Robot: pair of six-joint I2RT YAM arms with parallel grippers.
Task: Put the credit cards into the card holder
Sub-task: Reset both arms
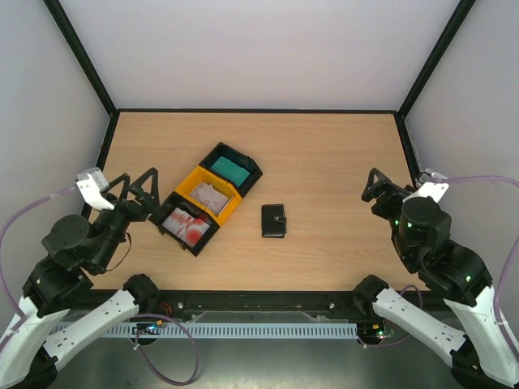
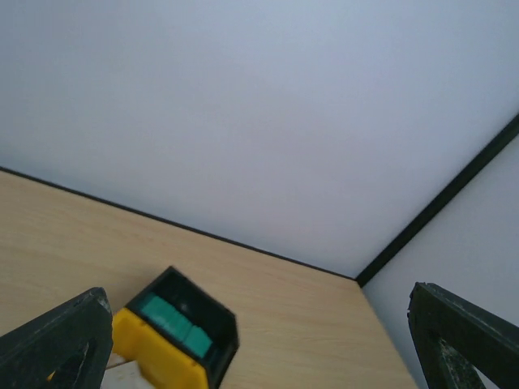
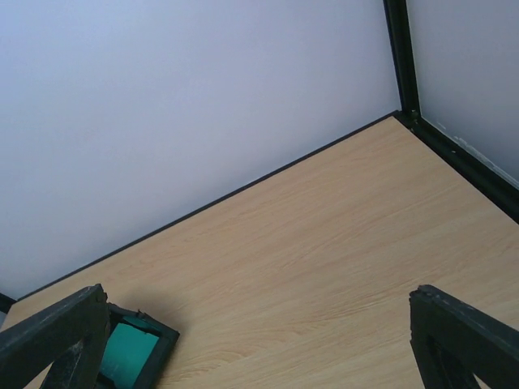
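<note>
The card holder (image 1: pixel 274 220), a small black wallet, lies closed on the table, with its snap strap on the right edge. Left of it stand three trays in a diagonal row. They hold teal credit cards (image 1: pixel 230 168), pale white-pink credit cards (image 1: pixel 208 195) and red-and-white credit cards (image 1: pixel 186 224). My left gripper (image 1: pixel 138 181) is open and empty, just left of the trays. In the left wrist view the left gripper (image 2: pixel 258 324) faces the teal cards (image 2: pixel 170 324). My right gripper (image 1: pixel 375 193) is open and empty, far right of the wallet. In the right wrist view the right gripper (image 3: pixel 258 324) shows the teal cards (image 3: pixel 126 352) at lower left.
The far black tray (image 1: pixel 247 162), the yellow tray (image 1: pixel 229 209) and the near black tray (image 1: pixel 165 224) touch each other. White walls with black frame posts (image 1: pixel 430 61) enclose the wooden table (image 1: pixel 324 154) on three sides.
</note>
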